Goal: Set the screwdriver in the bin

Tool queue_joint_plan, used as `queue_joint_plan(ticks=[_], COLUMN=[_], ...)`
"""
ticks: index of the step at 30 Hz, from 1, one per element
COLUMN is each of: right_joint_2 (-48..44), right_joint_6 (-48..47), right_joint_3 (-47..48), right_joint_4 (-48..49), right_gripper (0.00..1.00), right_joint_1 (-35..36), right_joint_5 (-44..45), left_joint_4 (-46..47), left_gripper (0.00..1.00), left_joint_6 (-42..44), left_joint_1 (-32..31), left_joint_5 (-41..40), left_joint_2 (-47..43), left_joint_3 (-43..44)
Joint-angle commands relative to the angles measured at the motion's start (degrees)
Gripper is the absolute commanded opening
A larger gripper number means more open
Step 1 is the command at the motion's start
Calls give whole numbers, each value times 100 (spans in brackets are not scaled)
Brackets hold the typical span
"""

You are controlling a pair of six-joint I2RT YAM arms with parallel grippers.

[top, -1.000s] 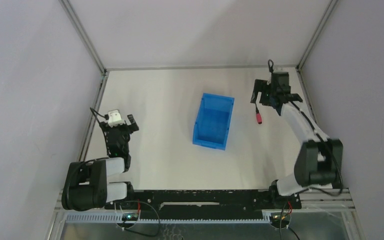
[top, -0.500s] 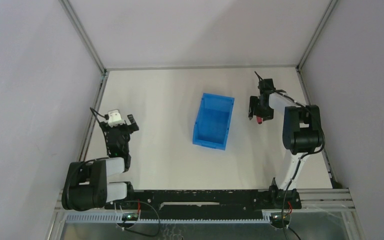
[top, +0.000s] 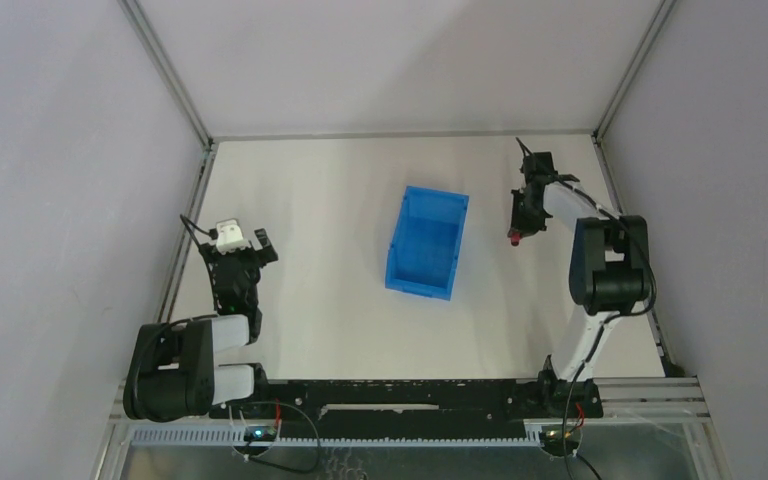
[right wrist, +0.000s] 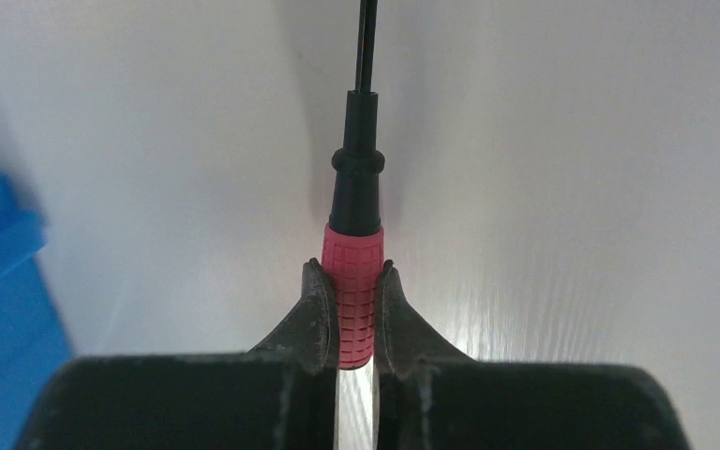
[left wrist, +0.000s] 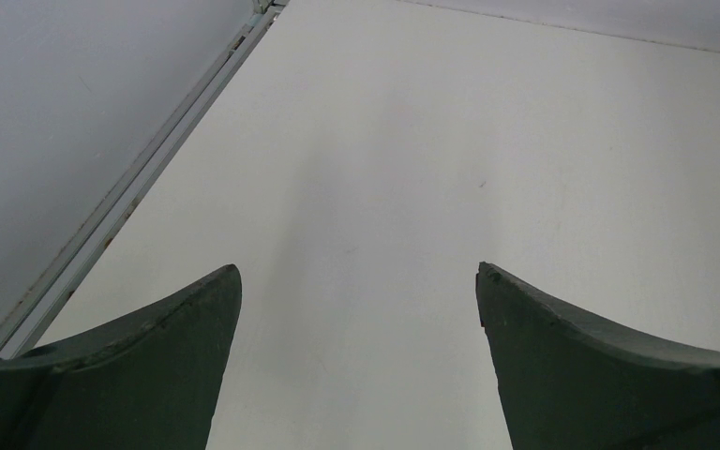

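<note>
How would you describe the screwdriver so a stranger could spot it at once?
Find the bright blue bin near the middle of the white table. To its right, the right gripper is shut on the screwdriver. It is the only slim thing there, with a red ribbed handle, a black collar and a thin black shaft.

The screwdriver, red-handled with a thin black shaft, is seen gripped by its handle at three o'clock of the open-topped blue bin, not touching it.

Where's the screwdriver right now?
The screwdriver is on the right side of the table in the top view, just right of the bin. The right wrist view shows its red handle clamped in the right gripper.
</note>
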Motion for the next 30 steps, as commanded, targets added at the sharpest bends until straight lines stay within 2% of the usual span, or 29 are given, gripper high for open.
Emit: queue_joint_plan(ticks=[1,3,7,11,16,23,30], right_joint_2=[-1135,-1428,-1931,-2328,-2347,-1805,-1370], right_joint_6=[275,428,891,1324,1637,2080,2821], right_joint_3=[434,644,1108,1474,2101,2618,1840], right_joint_4=[-521,-876,-1690,-2139,-2578,-2490,-1566], right_gripper=[0,0,0,0,0,1,0], right_joint_1=[0,44,265,521,1284,2617,3457], right_joint_5=[-328,-423,-56,-76,-57,406,769], left_joint_4=[166,167,167,167,167,167,167], left_gripper=[100,100,100,100,100,100,100], left_joint_6=[114,114,115,114,116,115,114], left_joint_1=[-17,-15,-17,-19,-16,-18,-17], left_joint_5=[-14,-19,-21,-14,-14,-17,-15], left_joint_2=[-45,-46,-47,-49,-50,-46,-49], left_joint_3=[186,187,182,184,185,184,188])
